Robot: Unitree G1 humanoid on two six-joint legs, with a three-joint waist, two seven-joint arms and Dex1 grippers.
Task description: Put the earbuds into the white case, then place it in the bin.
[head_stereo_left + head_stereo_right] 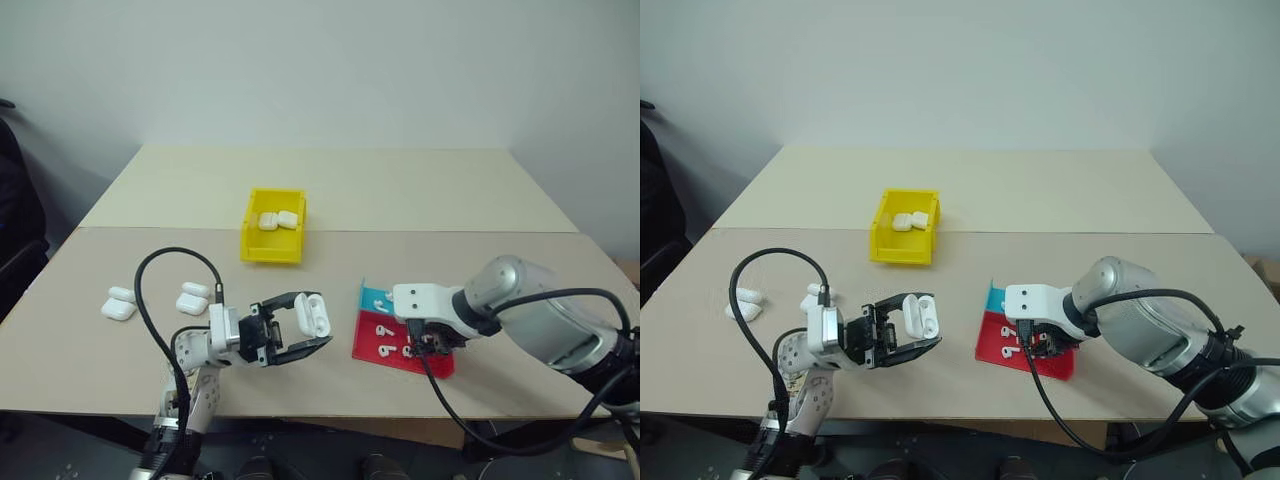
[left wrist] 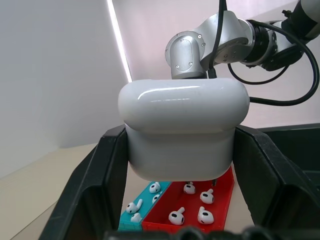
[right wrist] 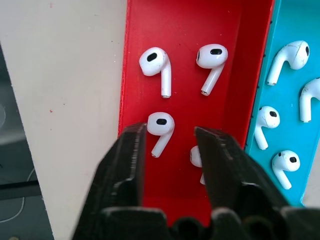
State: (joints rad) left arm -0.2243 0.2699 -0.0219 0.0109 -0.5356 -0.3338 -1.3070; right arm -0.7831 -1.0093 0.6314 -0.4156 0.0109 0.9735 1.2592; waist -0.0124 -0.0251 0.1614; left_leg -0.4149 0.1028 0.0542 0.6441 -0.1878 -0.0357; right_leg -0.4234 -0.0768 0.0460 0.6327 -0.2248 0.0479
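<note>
My left gripper (image 1: 303, 327) is shut on the white case (image 1: 313, 314) and holds it above the table at front centre; the left wrist view has the case (image 2: 183, 130) between both black fingers (image 2: 95, 185). My right gripper (image 1: 432, 346) points down into the red half of the tray (image 1: 366, 343). Its fingers (image 3: 131, 160) stand apart, with one earbud (image 3: 160, 126) lying between the tips. Two more earbuds (image 3: 156, 62) lie further along the red half, and several lie in the blue half (image 3: 287, 57). The yellow bin (image 1: 272, 246) stands behind, at the table's middle.
Two white cases (image 1: 278, 220) lie inside the bin. More cases lie on the table at the left (image 1: 118, 303) and nearer my left arm (image 1: 193, 298). A black cable (image 1: 150, 300) loops above the left arm. A seam crosses the table under the bin.
</note>
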